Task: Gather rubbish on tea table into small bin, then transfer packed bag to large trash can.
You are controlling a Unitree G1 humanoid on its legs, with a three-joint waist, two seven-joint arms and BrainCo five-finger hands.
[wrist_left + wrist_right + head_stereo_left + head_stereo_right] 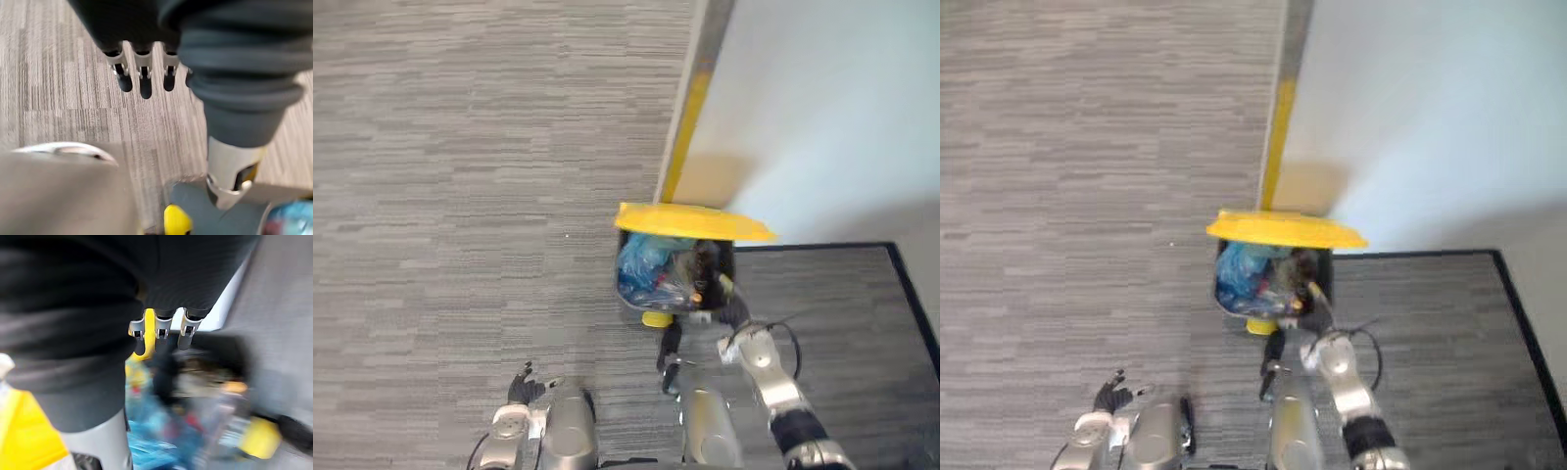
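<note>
Right robot hand (164,330) hangs over the large trash can (630,303), fingers straight, gripping nothing. Left robot hand (523,388) is idle low over the floor (460,196), fingers relaxed, empty. The blue packed bag (644,262) sits inside the can under the raised yellow lid (690,222). I judge the transfer basically done, with only my withdrawal left.

yellow lid (690,222) hides far rim of the trash can (628,300); rubbish (166,431) inside blurred.
</note>
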